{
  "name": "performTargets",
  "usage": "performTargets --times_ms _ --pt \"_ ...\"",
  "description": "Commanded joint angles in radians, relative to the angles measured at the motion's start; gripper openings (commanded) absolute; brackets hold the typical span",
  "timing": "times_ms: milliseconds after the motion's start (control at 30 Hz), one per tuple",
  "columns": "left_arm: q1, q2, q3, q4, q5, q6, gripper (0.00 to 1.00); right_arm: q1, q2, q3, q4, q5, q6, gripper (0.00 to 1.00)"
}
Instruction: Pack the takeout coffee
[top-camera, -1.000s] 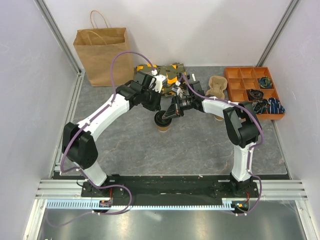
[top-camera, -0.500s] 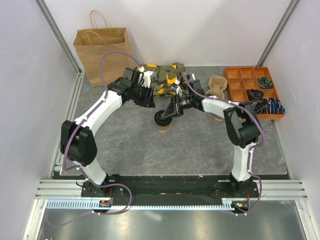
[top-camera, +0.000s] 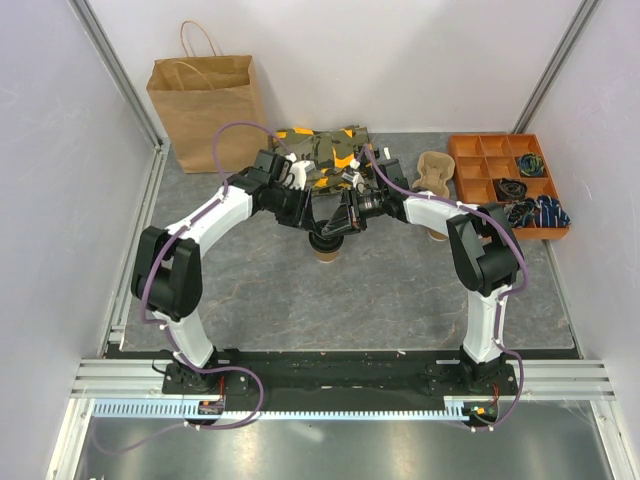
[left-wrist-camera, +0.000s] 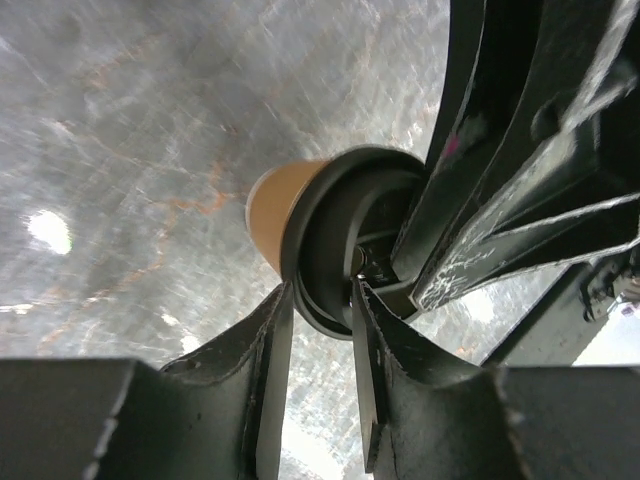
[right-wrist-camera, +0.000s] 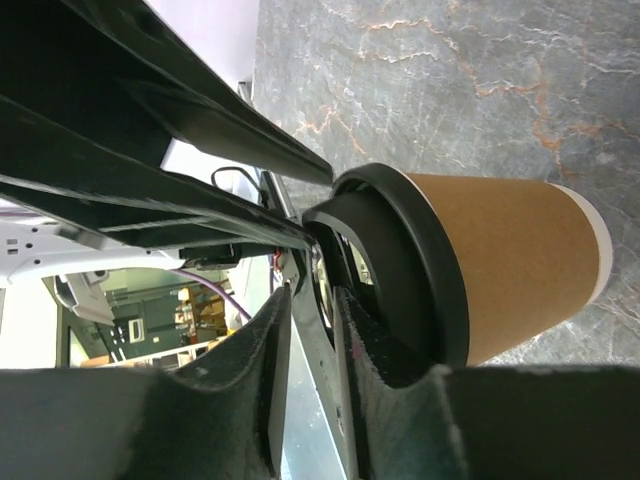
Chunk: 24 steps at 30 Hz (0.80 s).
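The takeout coffee (top-camera: 325, 248), a brown paper cup with a black lid, stands upright mid-table. Both grippers meet over its lid. My left gripper (top-camera: 312, 224) comes from the left, and in its wrist view its jaws (left-wrist-camera: 322, 292) stand apart astride the lid's rim, one finger outside and one on the lid top. My right gripper (top-camera: 339, 223) comes from the right. Its jaws (right-wrist-camera: 312, 292) are also parted, one finger lying against the lid top of the cup (right-wrist-camera: 510, 260). The cup's brown wall (left-wrist-camera: 275, 205) shows beyond the left fingers.
A tall brown paper bag (top-camera: 205, 110) stands at the back left. A camouflage cloth (top-camera: 325, 145) lies behind the cup. A pulp carrier tray (top-camera: 432, 172) and an orange compartment box (top-camera: 505, 180) sit at the back right.
The left gripper drew back from the cup, widened its jaws, then came in over the lid. The right gripper's jaws have parted; it stays at the lid. The cup has not moved.
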Motion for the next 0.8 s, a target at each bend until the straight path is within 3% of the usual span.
performTargets --times_ms 0,567,767 --pt "0.002 -0.014 -0.058 0.035 0.062 -0.024 0.36 0.000 0.028 0.044 -0.004 -0.008 0.002 0.34" --pt "0.001 -0.077 -0.090 0.015 0.066 -0.036 0.34 -0.020 -0.019 0.082 0.016 -0.028 0.028 0.36" --pt "-0.018 -0.094 -0.119 -0.007 0.115 -0.051 0.34 -0.052 -0.008 0.144 -0.045 -0.015 -0.003 0.43"
